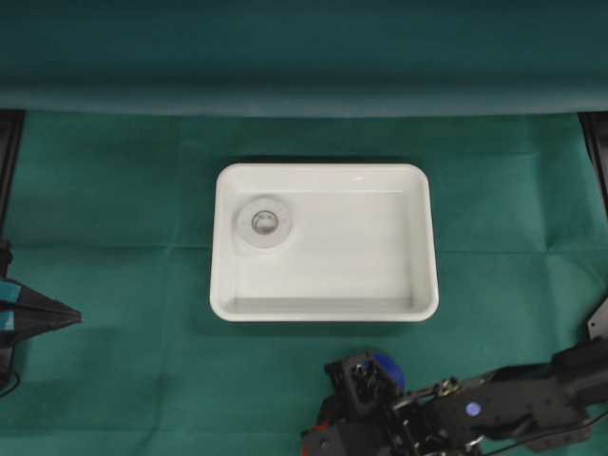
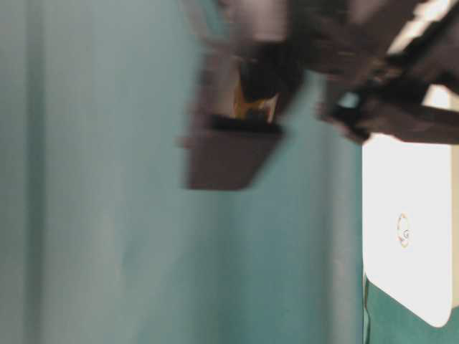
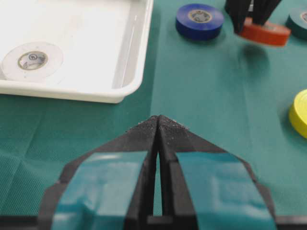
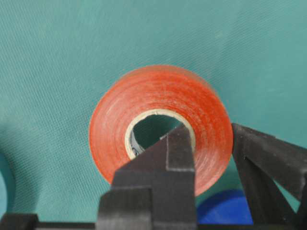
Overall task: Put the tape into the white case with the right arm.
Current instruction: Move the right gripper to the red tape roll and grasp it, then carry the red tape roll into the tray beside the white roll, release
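The white case (image 1: 323, 304) lies in the middle of the green cloth, with one white tape roll (image 1: 264, 223) at its left end. In the right wrist view my right gripper (image 4: 208, 133) is shut on a red tape roll (image 4: 144, 100): one finger stands inside the core, the other against the outer wall. From the left wrist view the red tape (image 3: 265, 32) sits under the black fingers (image 3: 238, 17), right of the case (image 3: 125, 72). I cannot tell whether the roll touches the cloth. My left gripper (image 3: 158, 120) is shut and holds nothing, at the left edge (image 1: 76, 320).
A blue roll (image 3: 199, 20) lies beside the red one, near the case's front rim (image 1: 388, 366). A yellow roll (image 3: 300, 112) and a dark green roll (image 3: 300, 19) lie further to the front. The right arm (image 1: 494, 404) stretches along the bottom edge. The table-level view is blurred.
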You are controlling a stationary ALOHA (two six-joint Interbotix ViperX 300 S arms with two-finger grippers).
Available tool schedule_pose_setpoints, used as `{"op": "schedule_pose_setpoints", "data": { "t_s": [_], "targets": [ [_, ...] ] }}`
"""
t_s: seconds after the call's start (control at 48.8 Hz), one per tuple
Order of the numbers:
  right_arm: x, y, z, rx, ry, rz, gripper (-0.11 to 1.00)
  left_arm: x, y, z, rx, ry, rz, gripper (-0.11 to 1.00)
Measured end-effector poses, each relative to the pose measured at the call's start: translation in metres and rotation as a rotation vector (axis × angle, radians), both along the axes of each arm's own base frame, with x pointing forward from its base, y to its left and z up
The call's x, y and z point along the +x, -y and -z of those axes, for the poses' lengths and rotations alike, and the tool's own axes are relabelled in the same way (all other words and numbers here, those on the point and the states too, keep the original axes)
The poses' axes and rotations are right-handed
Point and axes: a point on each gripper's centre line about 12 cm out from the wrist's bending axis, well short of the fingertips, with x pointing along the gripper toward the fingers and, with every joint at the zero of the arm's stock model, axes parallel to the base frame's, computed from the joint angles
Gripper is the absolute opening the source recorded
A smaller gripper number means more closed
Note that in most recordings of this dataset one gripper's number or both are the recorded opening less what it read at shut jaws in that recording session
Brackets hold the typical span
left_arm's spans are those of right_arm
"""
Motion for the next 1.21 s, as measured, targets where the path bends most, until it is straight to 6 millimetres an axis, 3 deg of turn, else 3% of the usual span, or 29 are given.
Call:
{"op": "schedule_pose_setpoints", "data": {
  "t_s": [0.185, 0.738, 0.923, 1.21],
  "targets": [
    [-0.007, 0.004, -0.021, -0.009, 0.007, 0.015, 0.01, 0.0, 0.0, 0.0, 0.0, -0.002, 0.0, 0.0],
    [-0.008, 0.005, -0.021, -0.013, -0.007, 0.022, 0.01, 0.0, 0.0, 0.0, 0.0, -0.002, 0.0, 0.0],
    [-0.006, 0.017, -0.021, -0.014, -0.009, 0.053, 0.01, 0.0, 0.0, 0.0, 0.002, 0.0, 0.002, 0.0],
    [-0.001, 0.055, -0.025, -0.015, 0.0, 0.143, 0.01, 0.0, 0.0, 0.0, 0.0, 0.0, 0.0, 0.0]
  ]
}}
